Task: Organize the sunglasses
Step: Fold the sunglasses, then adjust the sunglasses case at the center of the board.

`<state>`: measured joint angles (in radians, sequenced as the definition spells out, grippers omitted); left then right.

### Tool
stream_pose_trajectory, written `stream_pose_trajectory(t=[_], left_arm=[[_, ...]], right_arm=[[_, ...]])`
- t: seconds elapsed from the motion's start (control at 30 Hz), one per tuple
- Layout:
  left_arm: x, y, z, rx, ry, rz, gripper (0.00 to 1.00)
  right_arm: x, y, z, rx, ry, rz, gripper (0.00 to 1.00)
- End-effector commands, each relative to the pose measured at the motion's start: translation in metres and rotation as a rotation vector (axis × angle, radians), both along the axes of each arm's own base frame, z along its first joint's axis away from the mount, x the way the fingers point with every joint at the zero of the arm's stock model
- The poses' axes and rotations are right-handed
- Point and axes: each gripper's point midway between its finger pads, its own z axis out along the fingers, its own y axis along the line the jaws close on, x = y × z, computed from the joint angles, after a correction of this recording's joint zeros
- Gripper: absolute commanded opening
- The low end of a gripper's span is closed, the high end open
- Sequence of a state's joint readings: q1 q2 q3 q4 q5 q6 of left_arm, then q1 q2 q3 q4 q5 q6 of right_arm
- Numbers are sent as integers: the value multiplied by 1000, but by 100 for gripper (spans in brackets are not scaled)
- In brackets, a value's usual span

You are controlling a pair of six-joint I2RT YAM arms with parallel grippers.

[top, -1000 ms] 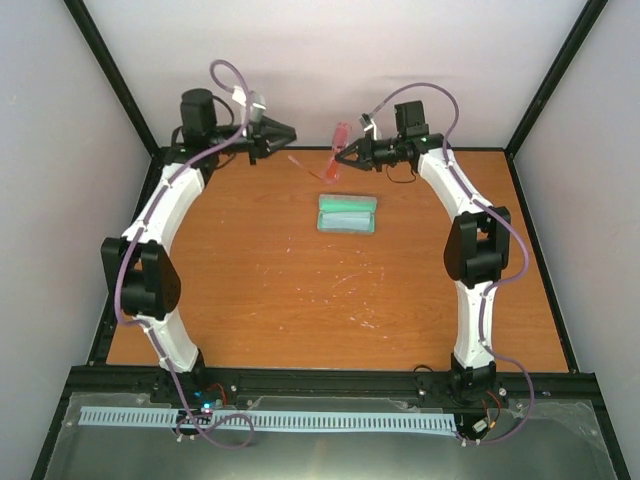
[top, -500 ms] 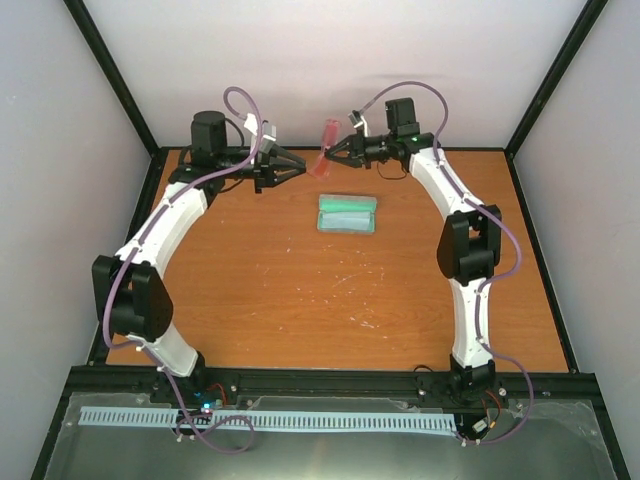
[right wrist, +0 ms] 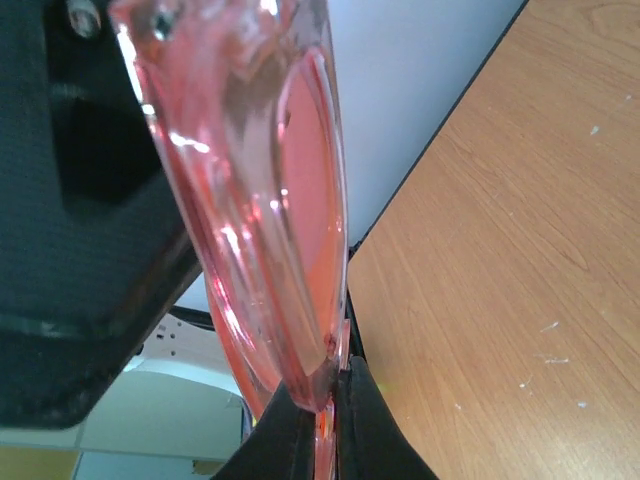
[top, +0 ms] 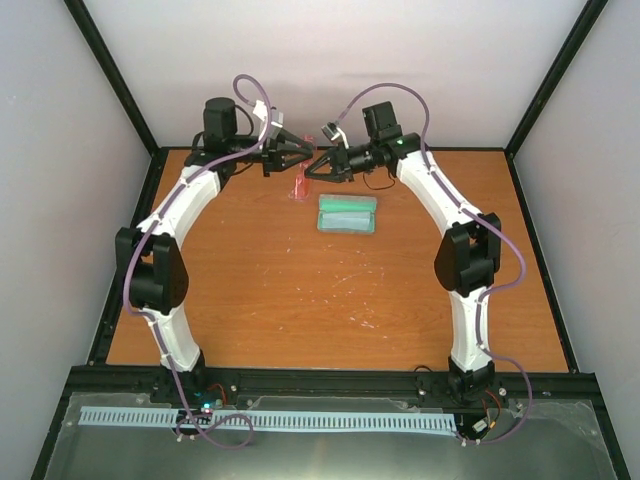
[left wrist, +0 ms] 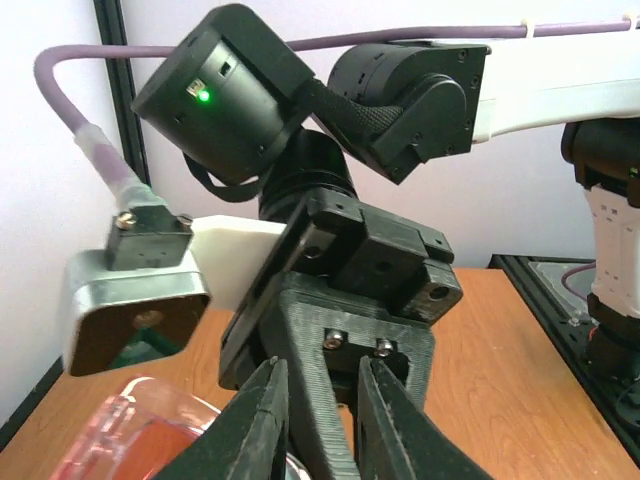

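Both arms reach to the far side of the table (top: pixel 300 290), and their grippers are close together just beyond the case (top: pixel 347 213).

Right gripper (top: pixel 312 168): closed. In the right wrist view its two fingertips (right wrist: pixel 365 430) pinch the lower edge of the sunglasses (top: pixel 298 187), with the pink frame and one lens rising from the pinch point.

Left gripper (top: pixel 297 160): slightly open. In the left wrist view its fingers (left wrist: pixel 262 420) stand a narrow gap apart, higher than the right gripper's closed tips. The pink frame shows low and to the left, outside that gap. No grip by the left gripper on the sunglasses is visible. Whether a left finger touches the frame cannot be told.

Sunglasses: held off the table. In the top view they hang just below the two grippers, beyond the far left corner of the case and apart from it.

Case: lies flat and open, green lining facing up, on the near side of both grippers.
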<state>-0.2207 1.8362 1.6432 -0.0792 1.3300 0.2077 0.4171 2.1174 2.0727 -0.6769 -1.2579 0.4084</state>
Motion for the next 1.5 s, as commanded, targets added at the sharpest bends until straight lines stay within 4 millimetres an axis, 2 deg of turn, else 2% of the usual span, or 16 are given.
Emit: stream_pose_trajectory(t=[0.0,0.13,0.23,0.3,0.4,0.47,0.5,0.63,0.67,0.77,0.97,1.23,1.47], left_arm=[[24,-3,-2,-7,-20,32,25],[50,8,19,-34,-30,148,57],[79,23,20,-35,-10,250,61],[98,30,0,1,-1,294,57],[122,33,-49,95,-4,322,44],[137,34,-81,160,18,333,36],[144,34,-96,186,39,331,32],[165,27,-144,255,111,314,25],[168,24,-155,273,118,316,25],[168,10,-186,342,117,319,25],[150,-10,-239,435,200,274,25],[132,-14,-270,537,286,274,27],[113,-5,-298,656,361,278,28]], right_arm=[[-24,-9,33,41,-60,44,3],[6,-25,-6,-78,-22,-109,3],[31,-42,-28,-128,-2,-253,3],[47,-55,-35,-138,4,-362,3],[65,-76,-42,-128,39,-522,3],[73,-95,-39,-98,43,-635,3],[74,-105,-52,-98,86,-698,3],[76,-133,-63,-44,156,-889,3],[79,-147,-65,-40,160,-936,3],[74,-158,-65,-61,149,-978,3],[67,-184,-54,-56,113,-1046,3],[57,-202,-52,-54,98,-1082,3],[55,-210,-49,-49,84,-1089,3]])
